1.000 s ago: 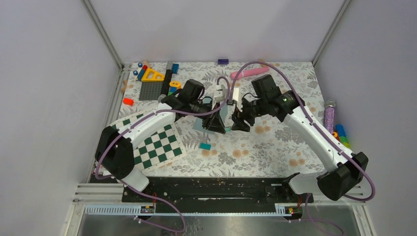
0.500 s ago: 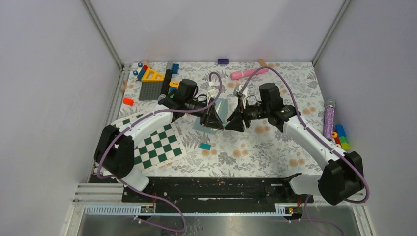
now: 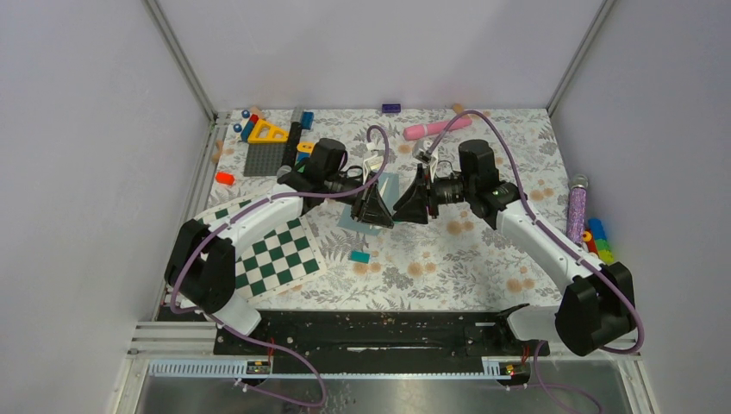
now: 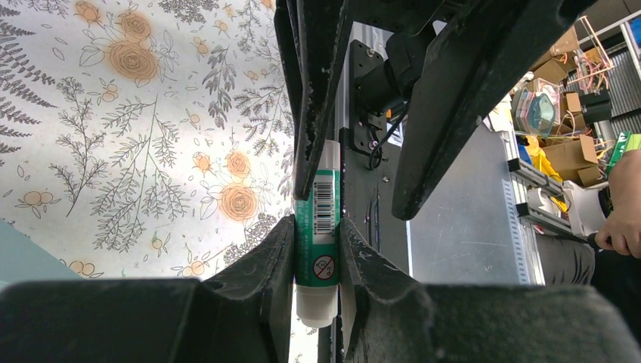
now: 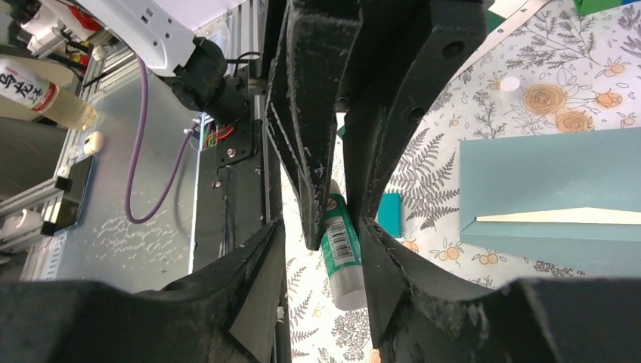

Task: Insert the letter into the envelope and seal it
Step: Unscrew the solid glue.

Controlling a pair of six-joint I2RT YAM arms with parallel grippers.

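A robotics lab or test cell: plain grey walls (image 3: 86,129) on aluminium posts (image 3: 179,59) box in a floral-covered table (image 3: 448,267) strewn with toy blocks (image 3: 274,142), two cabled robot arms (image 3: 259,211) are bolted to its near edge, and cardboard boxes (image 4: 568,155) are piled beyond

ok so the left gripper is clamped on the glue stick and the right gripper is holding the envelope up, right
Half right. The left gripper is clamped on the glue stick, but the right gripper is not holding the envelope up: it lies flat on the table, as the right wrist view shows.
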